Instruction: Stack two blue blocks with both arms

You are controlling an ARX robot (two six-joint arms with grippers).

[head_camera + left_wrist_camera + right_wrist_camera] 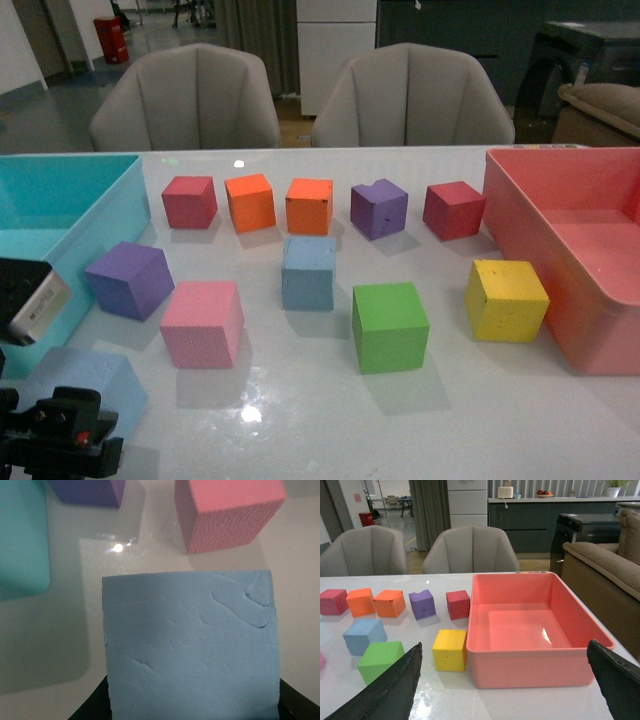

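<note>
Coral bin point(520, 670), teal bin point(120, 215), blue blocks point(308, 272) outside both, right hand point(504, 650) splayed, left hand point(195, 699) grip unclear

Cubes point(308, 272) between left bin point(125, 220), right bin point(600, 345)

The blue blocks point(308, 272) are pale steel-blue; the pink cube point(227, 515) shows fine dark striping on one side. Green cube point(389, 326), yellow cube point(506, 300), orange cubes point(250, 202), purple cubes point(130, 280), teal bin point(128, 212), salmon-pink bin point(520, 220), white table point(300, 420)
</note>
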